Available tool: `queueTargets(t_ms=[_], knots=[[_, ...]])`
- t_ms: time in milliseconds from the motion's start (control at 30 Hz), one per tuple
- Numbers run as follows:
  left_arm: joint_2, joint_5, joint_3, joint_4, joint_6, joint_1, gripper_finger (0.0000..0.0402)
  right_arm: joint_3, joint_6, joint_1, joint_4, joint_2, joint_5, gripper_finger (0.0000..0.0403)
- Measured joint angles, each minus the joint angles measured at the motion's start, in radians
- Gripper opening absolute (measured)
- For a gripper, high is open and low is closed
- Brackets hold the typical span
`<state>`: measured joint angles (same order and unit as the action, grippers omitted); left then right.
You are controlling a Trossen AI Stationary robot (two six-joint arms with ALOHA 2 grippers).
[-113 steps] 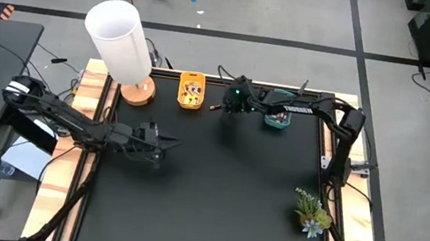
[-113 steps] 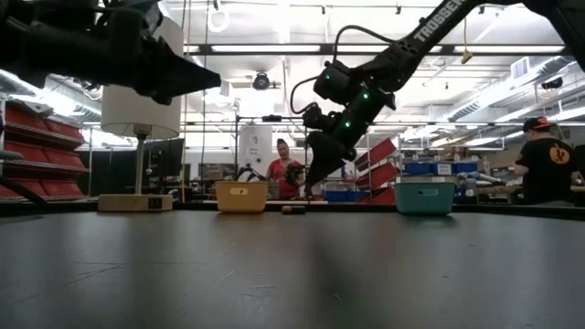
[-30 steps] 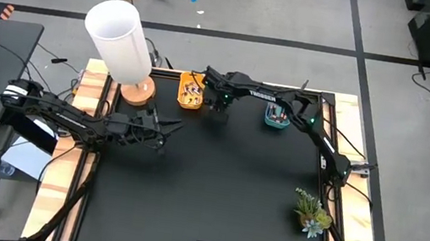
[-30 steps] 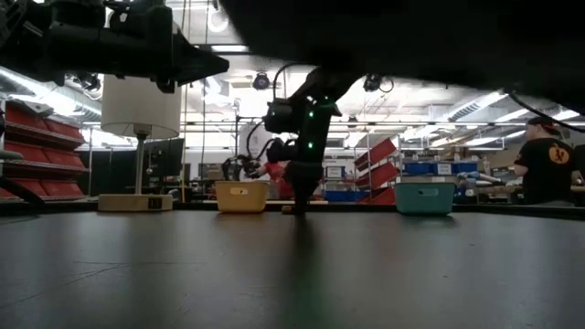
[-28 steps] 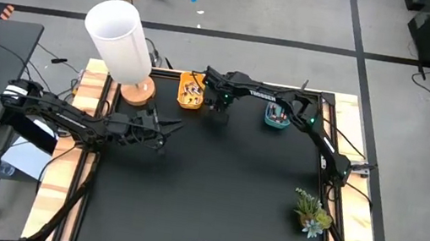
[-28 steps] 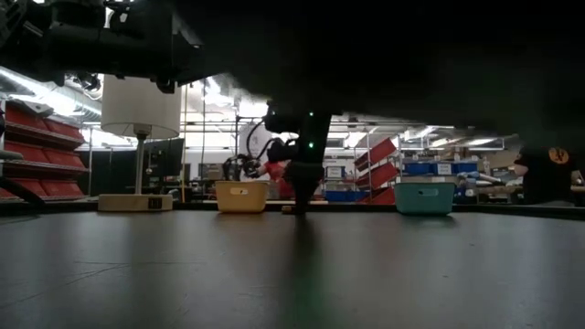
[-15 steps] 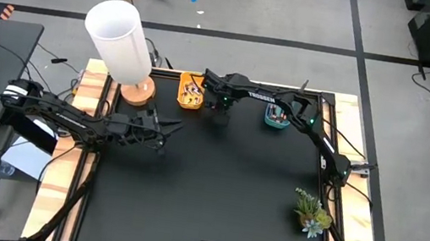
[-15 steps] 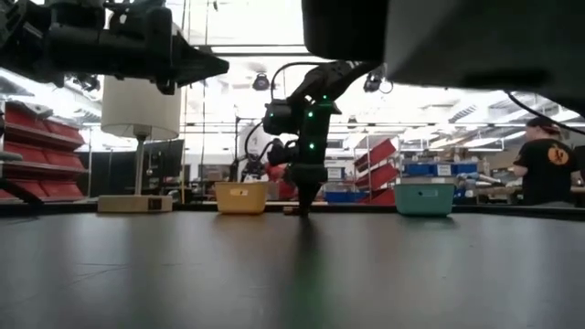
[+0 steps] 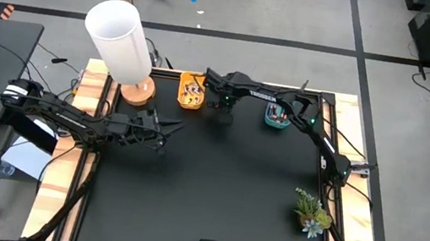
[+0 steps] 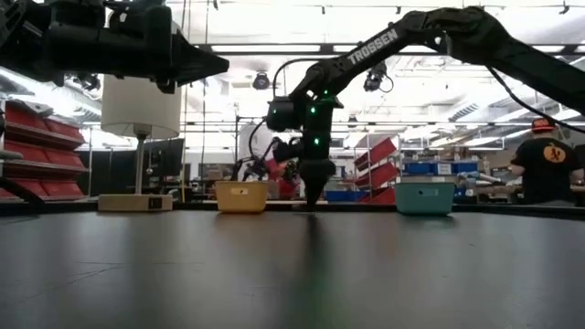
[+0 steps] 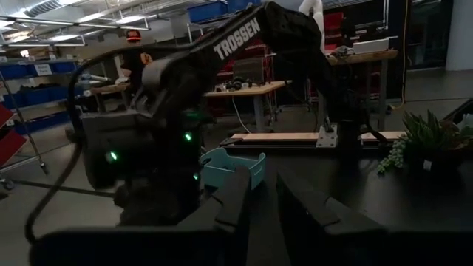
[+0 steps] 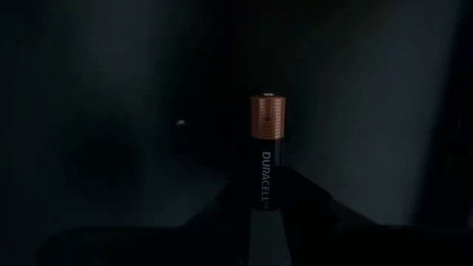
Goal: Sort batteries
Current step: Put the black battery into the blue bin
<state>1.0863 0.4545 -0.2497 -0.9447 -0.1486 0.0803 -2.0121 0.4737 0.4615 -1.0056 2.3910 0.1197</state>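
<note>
**Right hand gripping a DURACELL battery at the far edge**

The left hand [image 9: 163, 134] is hovering over the near-left worktop [image 9: 212, 197], fingers narrow and holding nothing. Farther off, the right arm, lettered TROSSEN, is reaching left across the far side. Its right hand [image 10: 312, 199] is clamping the battery [image 12: 266, 161], copper end outward, between the yellow bin [image 9: 191, 90] and the teal bin [image 9: 276, 117].

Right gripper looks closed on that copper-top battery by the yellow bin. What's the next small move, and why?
Probably lift straight up a little. The right gripper is shut on the battery, low at the mat beside the yellow bin, which already holds batteries. A short lift should clear the bin wall before carrying it over. The left gripper waits at the mat's left side.
</note>
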Motion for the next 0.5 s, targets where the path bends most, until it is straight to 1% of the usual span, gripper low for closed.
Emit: queueTargets(t_ms=[100, 167, 333, 500], knots=[[0.000, 0.000, 0.000, 0.000, 0.000, 0.000, 0.0069, -0.038, -0.004, 0.014, -0.009, -0.019, -0.005, 0.0062], [0.000, 0.000, 0.000, 0.000, 0.000, 0.000, 0.0069, -0.074, -0.011, 0.022, -0.049, -0.024, -0.024, 0.0057], [0.000, 0.000, 0.000, 0.001, 0.001, 0.000, 0.0069, -0.078, -0.010, 0.021, -0.084, -0.020, -0.057, 0.0043], [0.000, -0.001, 0.000, 0.021, 0.020, 0.000, 0.0069, -0.078, -0.028, 0.024, -0.211, -0.022, -0.062, 0.0042]])
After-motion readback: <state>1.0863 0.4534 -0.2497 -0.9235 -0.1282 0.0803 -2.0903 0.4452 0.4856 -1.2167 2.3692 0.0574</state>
